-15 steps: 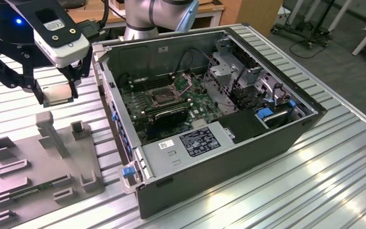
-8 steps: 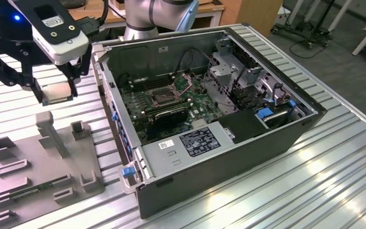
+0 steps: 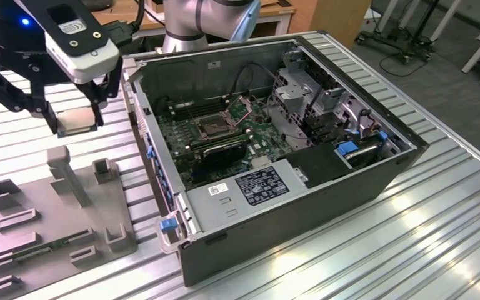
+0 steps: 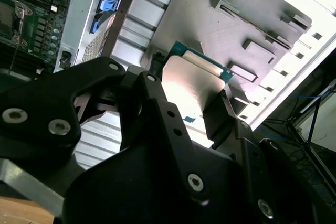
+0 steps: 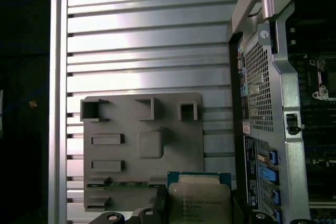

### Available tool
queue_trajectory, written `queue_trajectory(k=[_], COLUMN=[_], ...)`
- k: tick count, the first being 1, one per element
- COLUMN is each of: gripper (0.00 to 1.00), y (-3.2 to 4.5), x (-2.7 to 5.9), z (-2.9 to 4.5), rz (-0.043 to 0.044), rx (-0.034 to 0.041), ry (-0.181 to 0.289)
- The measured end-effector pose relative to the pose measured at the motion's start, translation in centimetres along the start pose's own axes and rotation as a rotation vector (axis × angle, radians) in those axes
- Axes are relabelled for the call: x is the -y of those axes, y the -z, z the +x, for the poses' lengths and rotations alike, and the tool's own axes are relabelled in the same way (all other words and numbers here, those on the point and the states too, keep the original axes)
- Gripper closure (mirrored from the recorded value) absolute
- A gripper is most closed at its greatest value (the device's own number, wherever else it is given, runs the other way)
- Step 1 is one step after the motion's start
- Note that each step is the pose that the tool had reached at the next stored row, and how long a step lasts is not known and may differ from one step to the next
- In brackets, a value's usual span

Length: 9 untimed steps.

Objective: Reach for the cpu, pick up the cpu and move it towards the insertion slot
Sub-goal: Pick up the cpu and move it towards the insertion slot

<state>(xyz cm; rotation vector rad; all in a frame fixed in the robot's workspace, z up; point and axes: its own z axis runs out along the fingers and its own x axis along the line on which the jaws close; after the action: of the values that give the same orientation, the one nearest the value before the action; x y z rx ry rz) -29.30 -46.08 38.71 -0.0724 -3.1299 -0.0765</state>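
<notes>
My gripper (image 3: 79,127) is shut on the cpu (image 3: 77,118), a small square chip with a silvery top. It hangs in the air above the slatted table, at the exterior view's left of the open computer case (image 3: 307,187). Both wrist views show the cpu (image 4: 190,77) (image 5: 199,200) clamped by its edges between the black fingers (image 4: 220,111). The insertion slot (image 3: 209,127), a metal-framed socket with a dark centre, sits on the green board inside the case, well apart from the cpu. The insertion slot (image 5: 326,81) also appears in the first wrist view.
A grey fixture tray (image 3: 57,215) with raised blocks and recesses lies on the table below the gripper, with a green memory stick (image 3: 44,247) in one recess. The case wall (image 3: 144,125) stands between the gripper and the board. Cables and drive cages (image 3: 307,106) crowd the case's far side.
</notes>
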Motion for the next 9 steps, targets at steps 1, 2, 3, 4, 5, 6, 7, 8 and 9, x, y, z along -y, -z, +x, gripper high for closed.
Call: queue_trajectory(k=[1,2,3,4,5,6,7,8,9], gripper=[0.45,0.45,0.45,0.45,0.45,0.45,0.45,0.45,0.45], y=[0.00,0.00,-0.01,-0.01,-0.01,-0.01,-0.01,-0.02,-0.02], x=[-0.01,-0.01,-0.02,-0.03,-0.04,-0.05,-0.06,-0.07,-0.08], z=[-0.14,-0.30,-0.47,-0.64,-0.82,-1.01,-1.21,-1.42,-1.63], rz=[0.0000,-0.0002,-0.0003,-0.0004,-0.0004,-0.0004,-0.0004,-0.0005,-0.0005], rx=[0.0000,0.0000,0.0001,0.0001,0.0000,-0.0001,0.0000,0.0000,0.0000], ry=[0.000,0.000,0.000,0.000,0.000,0.000,0.000,0.000,0.000])
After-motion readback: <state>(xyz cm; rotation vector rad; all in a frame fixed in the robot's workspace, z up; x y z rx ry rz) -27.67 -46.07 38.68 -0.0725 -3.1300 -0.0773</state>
